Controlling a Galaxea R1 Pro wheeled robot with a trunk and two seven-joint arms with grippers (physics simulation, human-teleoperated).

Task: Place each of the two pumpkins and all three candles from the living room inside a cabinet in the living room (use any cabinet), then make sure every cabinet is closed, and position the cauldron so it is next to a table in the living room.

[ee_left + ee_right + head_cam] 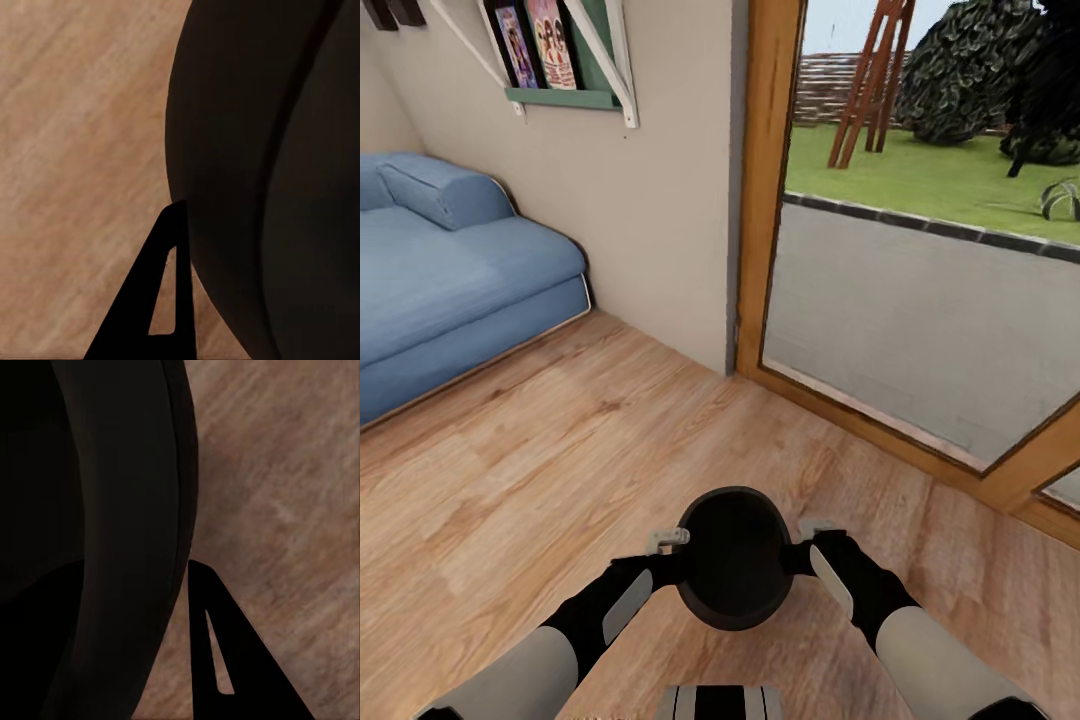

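Head view: the black cauldron hangs over the wood floor, clamped between left gripper and right gripper; blue sofa far left, glass door ahead. Left wrist view: one finger touches the cauldron's wall. Right wrist view: a finger against the wall.

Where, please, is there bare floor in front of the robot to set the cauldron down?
The cauldron is gripped between the left gripper and right gripper. Bare wood floor spreads ahead, bordered by the blue sofa at left, the wall corner ahead, and the glass door's wooden frame at right. It narrows toward that corner.
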